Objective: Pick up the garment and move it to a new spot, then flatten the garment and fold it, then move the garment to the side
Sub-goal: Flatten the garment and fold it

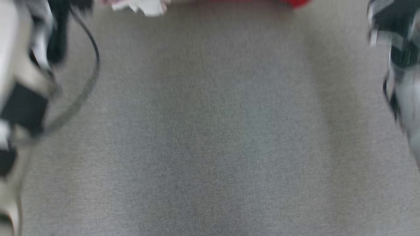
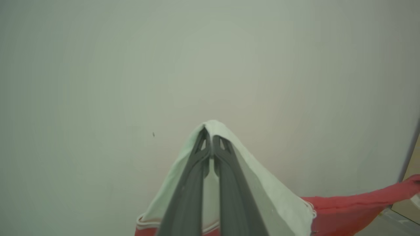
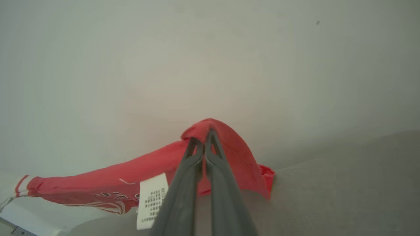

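Clenching the garment, left fingers and right fingers, both seemingly aimed at wall.

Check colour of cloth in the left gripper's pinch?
White; rest of the garment is red. Best in left wrist view.

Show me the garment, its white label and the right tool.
garment (image 3: pixel 98 183): right wrist view, red stretched cloth.
white label (image 3: pixel 152 200): right wrist view, printed face.
right tool (image 3: pixel 203 137): right wrist view, between its fingertips.

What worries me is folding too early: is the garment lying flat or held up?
Held up, not flat. The garment hangs between both shut grippers: left gripper pinches white cloth, right gripper red cloth.
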Robot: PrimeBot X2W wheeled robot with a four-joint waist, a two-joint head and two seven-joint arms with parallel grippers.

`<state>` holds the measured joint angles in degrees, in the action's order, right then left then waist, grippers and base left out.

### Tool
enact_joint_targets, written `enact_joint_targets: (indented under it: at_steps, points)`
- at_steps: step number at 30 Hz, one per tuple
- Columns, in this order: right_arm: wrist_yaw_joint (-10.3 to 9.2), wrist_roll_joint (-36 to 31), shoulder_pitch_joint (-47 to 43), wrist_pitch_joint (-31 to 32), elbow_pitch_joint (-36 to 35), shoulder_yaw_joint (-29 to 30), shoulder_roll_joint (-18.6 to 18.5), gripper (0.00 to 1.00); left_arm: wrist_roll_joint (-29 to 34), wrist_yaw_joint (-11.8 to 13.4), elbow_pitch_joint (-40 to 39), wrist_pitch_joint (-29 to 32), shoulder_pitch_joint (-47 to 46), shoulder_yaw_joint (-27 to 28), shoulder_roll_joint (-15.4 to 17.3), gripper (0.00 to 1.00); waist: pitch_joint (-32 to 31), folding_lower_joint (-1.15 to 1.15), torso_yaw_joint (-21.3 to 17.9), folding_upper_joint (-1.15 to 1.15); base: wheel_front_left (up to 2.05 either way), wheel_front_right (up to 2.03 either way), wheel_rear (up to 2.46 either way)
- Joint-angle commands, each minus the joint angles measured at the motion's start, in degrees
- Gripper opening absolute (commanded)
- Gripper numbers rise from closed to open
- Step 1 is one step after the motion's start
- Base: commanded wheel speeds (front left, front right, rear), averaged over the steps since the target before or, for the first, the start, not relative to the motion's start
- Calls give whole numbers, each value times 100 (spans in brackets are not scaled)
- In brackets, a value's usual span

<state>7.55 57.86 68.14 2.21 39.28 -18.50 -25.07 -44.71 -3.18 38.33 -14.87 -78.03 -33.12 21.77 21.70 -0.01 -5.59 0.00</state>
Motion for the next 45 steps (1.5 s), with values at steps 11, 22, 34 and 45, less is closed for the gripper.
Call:
enact_joint_targets:
  at_steps: [11, 22, 34, 45]
  points:
    - [-13, 584, -3812, -321, -2078, 542, -653, 0, -279, 1779, -4020, -34, 4502, 551, 558, 0, -959, 1, 116, 0, 0, 0, 0]
    - [-13, 330, -6080, -150, -2563, 1426, -163, 0, -236, 2348, -4760, -35, 7006, 314, 569, 0, -1202, 1, 173, 0, 0, 0, 0]
    - [-13, -21, -7476, 184, -2483, 2246, 537, 0, -81, 2086, -4104, -36, 8557, 664, 66, 0, -1643, 1, 377, 0, 0, 0, 0]
    - [-13, -186, -8268, 803, -2736, 2708, 966, 0, -69, 1890, -3780, -26, 9193, 403, 57, 0, -1859, 1, 556, 0, 0, 0, 0]
